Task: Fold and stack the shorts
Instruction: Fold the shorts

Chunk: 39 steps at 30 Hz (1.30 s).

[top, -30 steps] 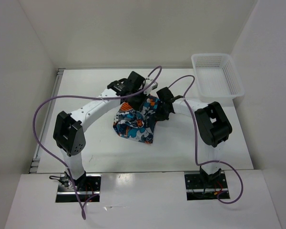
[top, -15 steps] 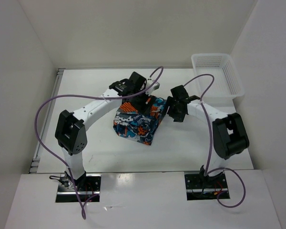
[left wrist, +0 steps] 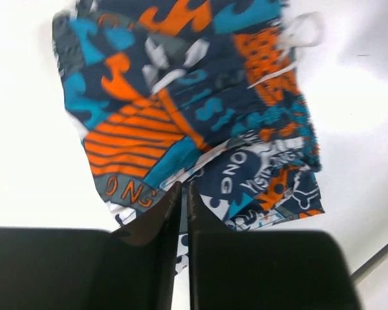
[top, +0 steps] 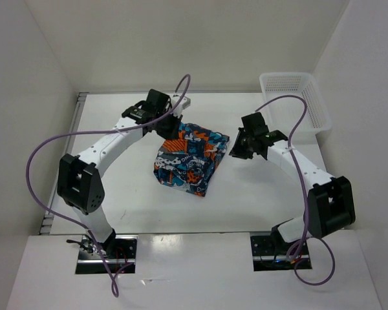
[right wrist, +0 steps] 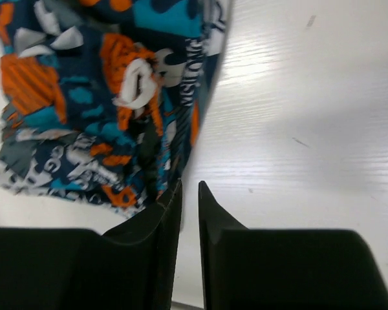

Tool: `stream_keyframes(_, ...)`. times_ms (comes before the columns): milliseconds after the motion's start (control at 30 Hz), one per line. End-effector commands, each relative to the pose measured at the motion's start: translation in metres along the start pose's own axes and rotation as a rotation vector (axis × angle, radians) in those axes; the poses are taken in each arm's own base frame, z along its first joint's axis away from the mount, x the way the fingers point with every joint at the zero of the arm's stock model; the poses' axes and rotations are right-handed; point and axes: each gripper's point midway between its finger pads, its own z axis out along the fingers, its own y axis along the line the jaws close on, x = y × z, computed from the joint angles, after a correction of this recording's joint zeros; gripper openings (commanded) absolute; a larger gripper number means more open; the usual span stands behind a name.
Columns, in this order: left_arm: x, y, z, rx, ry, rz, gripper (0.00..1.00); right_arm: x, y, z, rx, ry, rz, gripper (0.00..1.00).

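The shorts (top: 191, 158) lie folded into a compact bundle at the middle of the table, teal, orange, white and dark patchwork print up. My left gripper (top: 171, 128) hovers just off the bundle's far left corner. In the left wrist view its jaws (left wrist: 183, 185) are shut and empty, with the shorts (left wrist: 181, 110) spread below them. My right gripper (top: 235, 151) is just off the bundle's right edge. In the right wrist view it (right wrist: 189, 184) is shut with a thin gap, empty, over bare table beside the shorts' edge (right wrist: 97, 97).
A white plastic mesh basket (top: 294, 100) stands at the back right corner of the table. White walls close in the table on the left, back and right. Purple cables loop above both arms.
Both grippers have let go of the shorts and drawn back, the left toward the far left, the right outward to the right. The bundle now lies flatter on the table.
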Motion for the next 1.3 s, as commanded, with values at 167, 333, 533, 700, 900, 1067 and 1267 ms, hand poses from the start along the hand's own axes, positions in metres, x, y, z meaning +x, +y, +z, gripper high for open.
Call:
stream_keyframes(167,0.076,0.013,0.041,0.052,0.052,-0.051,0.03,0.010,0.100,0.007,-0.234,0.045,-0.122,0.20)
stream_keyframes(333,0.128,0.012,0.065,0.074,0.147,-0.082,0.00,0.021,0.133,0.034,-0.275,0.093,-0.162,0.21)
stream_keyframes(533,0.139,0.016,0.053,0.027,0.168,-0.083,0.00,0.071,0.117,0.092,-0.191,0.228,-0.170,0.21)
stream_keyframes(700,0.135,0.007,0.048,0.070,0.154,-0.084,0.00,0.097,0.066,0.125,-0.015,0.254,-0.133,0.21)
stream_keyframes(900,0.088,-0.015,0.015,0.166,0.070,-0.065,0.09,0.054,0.088,0.094,-0.022,0.136,-0.160,0.22)
stream_keyframes(1067,0.028,-0.018,-0.030,0.174,-0.058,-0.034,0.34,-0.008,0.129,0.018,-0.112,-0.052,-0.161,0.78)
stream_keyframes(1267,-0.020,0.007,-0.076,0.122,-0.214,-0.032,0.85,-0.060,0.121,-0.067,-0.157,-0.264,-0.127,1.00)
